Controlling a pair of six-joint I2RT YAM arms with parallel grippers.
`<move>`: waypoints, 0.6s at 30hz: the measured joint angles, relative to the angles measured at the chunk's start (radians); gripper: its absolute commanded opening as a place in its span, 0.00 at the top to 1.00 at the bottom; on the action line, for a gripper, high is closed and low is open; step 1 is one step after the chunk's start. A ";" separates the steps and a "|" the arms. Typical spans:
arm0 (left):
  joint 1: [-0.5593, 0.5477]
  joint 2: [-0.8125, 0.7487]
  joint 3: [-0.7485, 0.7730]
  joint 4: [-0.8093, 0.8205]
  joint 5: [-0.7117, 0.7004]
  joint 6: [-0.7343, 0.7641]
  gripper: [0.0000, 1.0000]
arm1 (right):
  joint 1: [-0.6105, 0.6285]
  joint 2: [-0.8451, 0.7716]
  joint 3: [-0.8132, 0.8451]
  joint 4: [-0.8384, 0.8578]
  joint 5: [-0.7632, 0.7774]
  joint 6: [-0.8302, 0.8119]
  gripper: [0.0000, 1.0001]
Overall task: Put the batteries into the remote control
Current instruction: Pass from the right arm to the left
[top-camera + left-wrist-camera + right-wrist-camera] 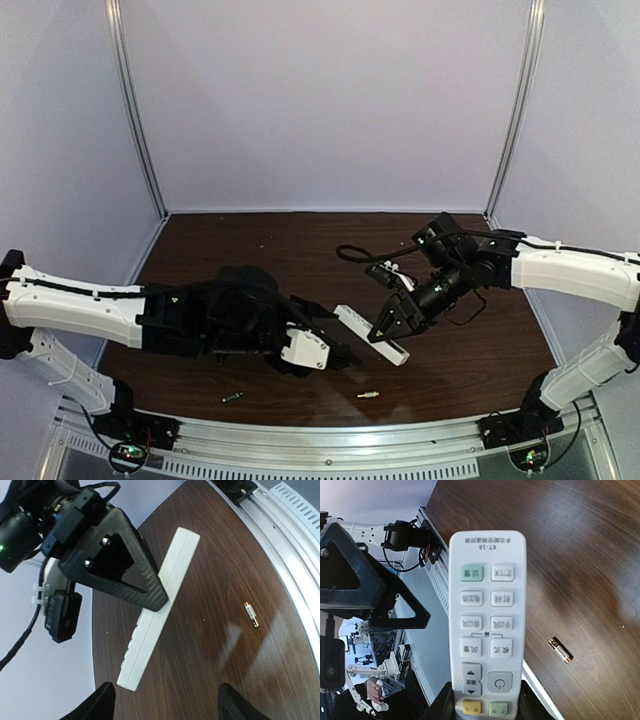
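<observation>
The remote control (487,615) is clamped in your right pincer (487,709), left pincer (166,697) apart; gripping it with the left one too seems next.

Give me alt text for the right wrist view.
The right gripper holds the white remote, buttons facing the camera, with the dark wood table behind. One battery lies on the table, right of the remote in the picture.

Left fingers (100,702) wide apart — right fingers (440,707) tight on the remote control (487,605)
</observation>
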 measured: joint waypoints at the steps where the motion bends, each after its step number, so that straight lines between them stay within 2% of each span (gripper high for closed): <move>1: -0.003 0.015 0.004 -0.003 -0.012 0.011 0.28 | 0.008 0.004 0.007 -0.003 -0.004 0.000 1.00; 9: -0.040 0.093 0.048 -0.025 -0.097 0.070 0.30 | 0.085 0.042 0.024 0.007 -0.021 0.011 1.00; 18: -0.058 0.144 0.052 -0.055 -0.130 0.101 0.56 | 0.139 0.115 0.053 0.012 -0.025 0.028 1.00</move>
